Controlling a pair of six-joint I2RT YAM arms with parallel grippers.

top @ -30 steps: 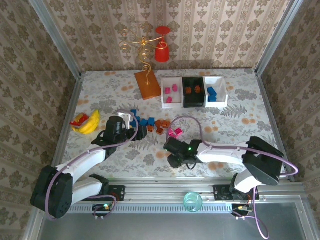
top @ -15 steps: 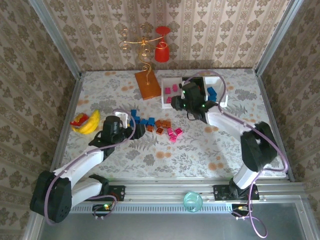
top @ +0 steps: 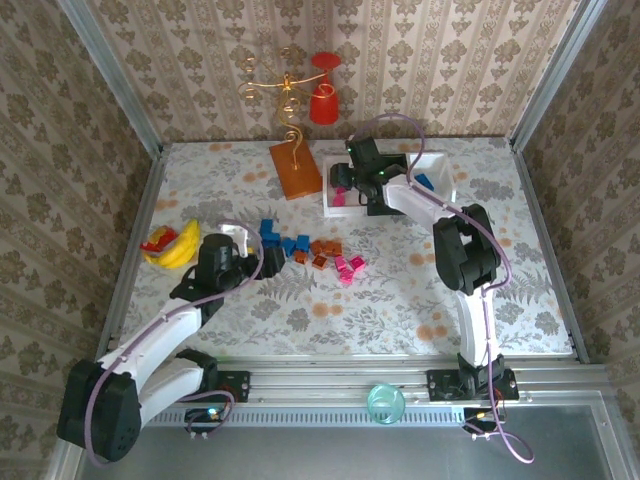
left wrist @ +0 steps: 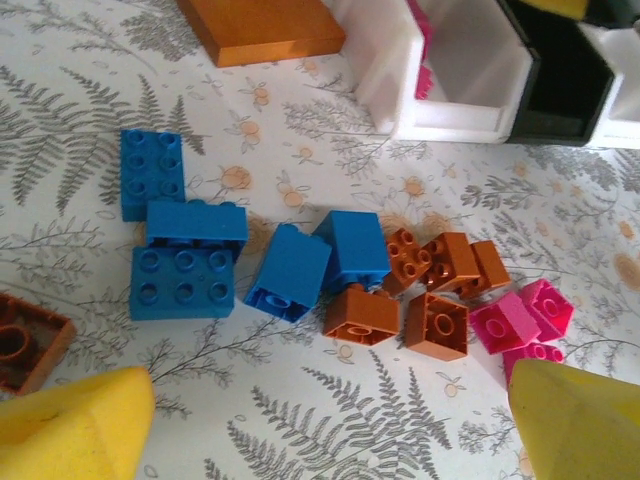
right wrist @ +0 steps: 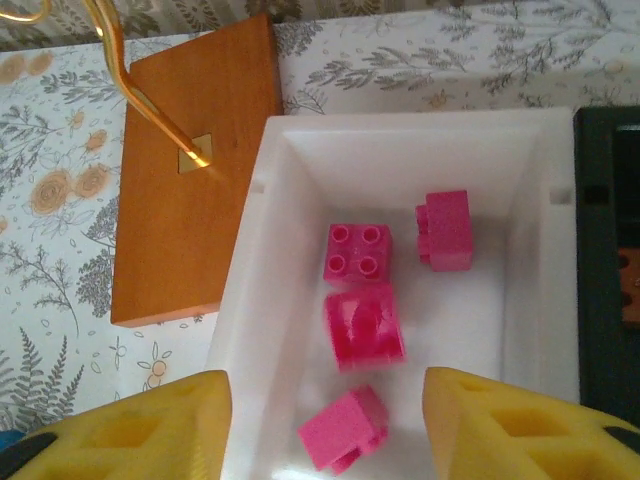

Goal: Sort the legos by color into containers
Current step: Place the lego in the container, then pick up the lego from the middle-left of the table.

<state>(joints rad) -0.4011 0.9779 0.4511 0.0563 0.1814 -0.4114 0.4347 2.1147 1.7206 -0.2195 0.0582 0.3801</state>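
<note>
Loose legos lie mid-table: blue ones [left wrist: 185, 285], orange-brown ones [left wrist: 435, 325] and pink ones [left wrist: 505, 322]. My left gripper [left wrist: 330, 430] hovers open just in front of this pile [top: 320, 250], nothing between its yellow fingers [left wrist: 75, 425]. Three containers stand at the back: a white bin [top: 331, 208], a black bin [top: 388, 208] and a white bin [top: 447, 190]. My right gripper [right wrist: 320, 400] is open above the left white bin [right wrist: 250, 300]. Several pink legos lie in it, and one [right wrist: 365, 328] is blurred, free of the fingers.
An orange board [top: 295, 170] with a gold wire stand lies left of the bins, a red cup [top: 322, 103] behind it. A banana toy [top: 175, 245] sits at the left. A brown brick [left wrist: 25, 340] lies by my left finger. The black bin [right wrist: 600, 250] adjoins the white one.
My right arm swung from the table's front to the back left white bin and opened, letting a pink lego go into it. The left gripper barely shifted.
</note>
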